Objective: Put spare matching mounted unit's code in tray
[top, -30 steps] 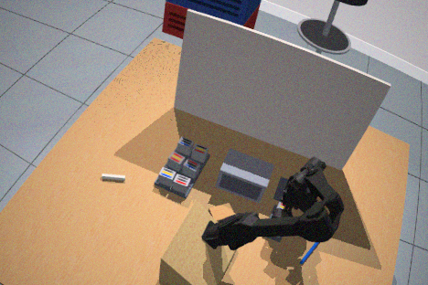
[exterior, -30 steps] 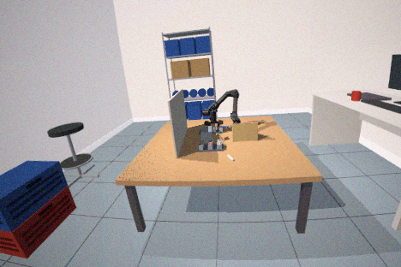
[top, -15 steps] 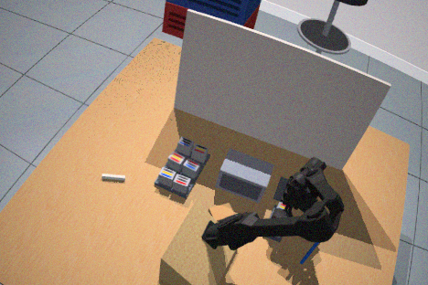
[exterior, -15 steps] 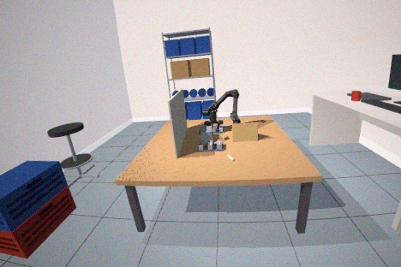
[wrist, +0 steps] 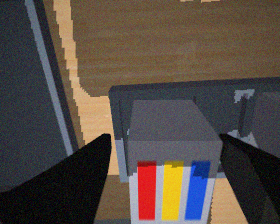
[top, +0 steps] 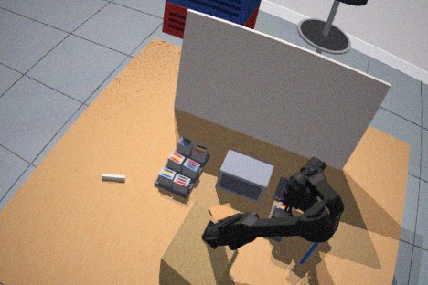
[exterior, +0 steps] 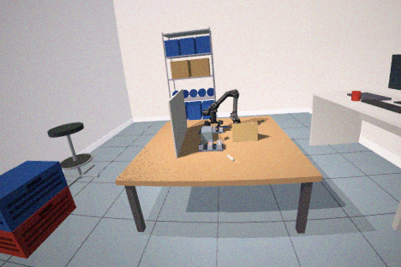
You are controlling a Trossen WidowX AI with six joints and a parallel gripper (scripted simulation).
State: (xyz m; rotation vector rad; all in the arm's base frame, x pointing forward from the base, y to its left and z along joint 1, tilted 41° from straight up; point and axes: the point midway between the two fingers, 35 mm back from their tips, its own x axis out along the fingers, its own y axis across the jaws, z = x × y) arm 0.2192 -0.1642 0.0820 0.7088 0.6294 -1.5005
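My gripper (wrist: 164,140) is open around a grey block (wrist: 172,155) with red, yellow and blue stripes. A gap shows at the left fingertip; the right one appears beside the block's edge. The block sits in a dark rack (wrist: 156,88) near the arm, and part of another block (wrist: 273,117) shows to its right. A grey box stands left of this rack. Farther left, a dark rack (top: 170,190) holds several striped blocks, too small to compare their codes. The fingertips are mostly hidden in the top and exterior views. I cannot tell which block is the mounted unit or see its back.
A tall grey panel (top: 274,91) (exterior: 178,121) stands behind the grey box and racks. A tan box (top: 187,242) (exterior: 245,132) stands on the front side, under part of the arm. A white stick (top: 113,178) lies far left; a blue stick (top: 309,253) lies near the arm.
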